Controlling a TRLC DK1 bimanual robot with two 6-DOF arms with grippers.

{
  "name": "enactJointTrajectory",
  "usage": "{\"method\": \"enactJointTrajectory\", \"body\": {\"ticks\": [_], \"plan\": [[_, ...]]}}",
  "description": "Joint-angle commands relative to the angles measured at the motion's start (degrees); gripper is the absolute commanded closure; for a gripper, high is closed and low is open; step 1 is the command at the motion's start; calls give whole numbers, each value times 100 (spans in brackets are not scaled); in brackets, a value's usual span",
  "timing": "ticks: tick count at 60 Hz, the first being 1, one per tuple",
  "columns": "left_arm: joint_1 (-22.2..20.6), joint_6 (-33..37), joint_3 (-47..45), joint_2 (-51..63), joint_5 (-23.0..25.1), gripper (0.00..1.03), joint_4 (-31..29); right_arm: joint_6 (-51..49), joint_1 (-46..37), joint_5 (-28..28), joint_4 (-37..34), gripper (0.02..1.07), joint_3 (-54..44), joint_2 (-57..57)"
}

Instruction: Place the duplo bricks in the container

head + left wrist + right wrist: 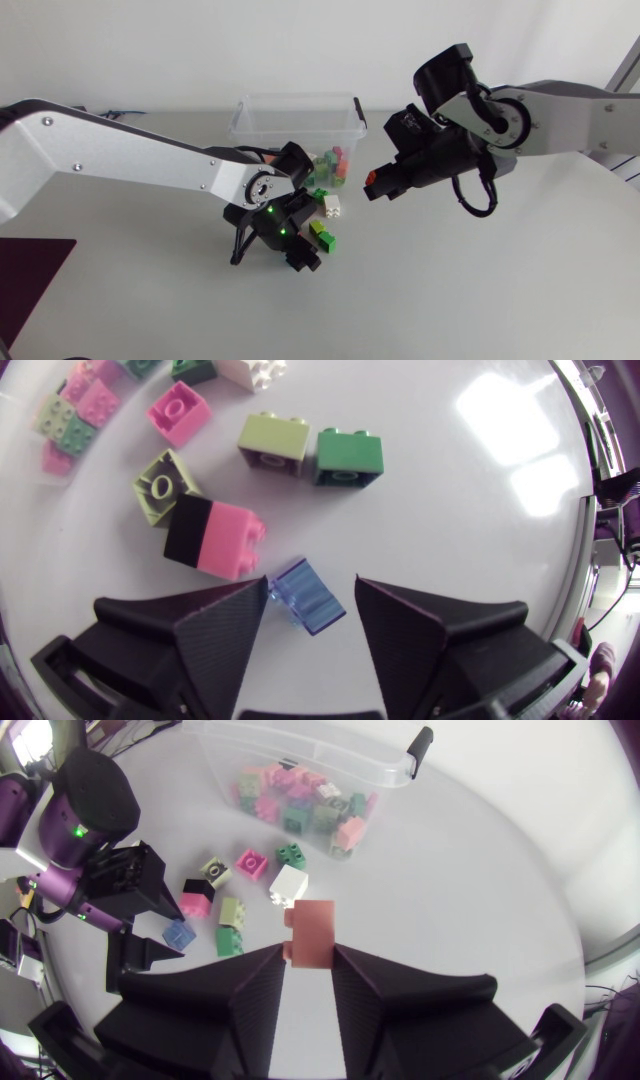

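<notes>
— White worktop (pixel 480 290), bare and wide on your right side. What lies nearest your left tool?
— My left tool (pixel 312 588) hangs low over the worktop with its fingers apart. A blue brick (pixel 306 596) lies between them, its long axis slanted across the gap. One corner is at a fingertip; the other finger stands clear of it.
— And just ahead?
— A pink-and-black brick (pixel 212 537) lies beside that same fingertip, also slanted, its black end against a pale olive brick (pixel 163 485). Further out, a light green brick (pixel 274 442) and a green brick (pixel 350 457) sit side by side, touching. A pink brick (pixel 178 412) lies beyond those. Past the green one the worktop runs bare to its rim.
— Your right tool?
— My right tool (pixel 309 952) is raised above the worktop and clamped on a red brick (pixel 315 925). The brick sticks out ahead of the fingertips, with its studs turned sideways towards my left arm (pixel 95 805). Below and ahead of it lies a white brick (pixel 289 883).
— Where is the container?
— The clear container (pixel 395 770) stands furthest off, near the loose bricks. It is open on top and already holds many bricks. In the head view it sits at the far edge between my arms, long side facing me.
</notes>
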Motion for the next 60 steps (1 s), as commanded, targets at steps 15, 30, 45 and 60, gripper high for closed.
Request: {"method": "enactJointTrajectory", "body": {"ticks": [15,30,45,60], "plan": [[-3,-134,29,178,-27,74,-96,430,-10,-103,40,75,520,-74],[-56,51,-253,-164,-27,77,-96,799,16,-146,637,75,977,199],[59,174,-560,-867,-27,77,-105,993,43,-138,1059,75,1549,875],[358,209,-587,-1535,0,77,-123,1063,43,-103,1323,75,2023,1429]]}}
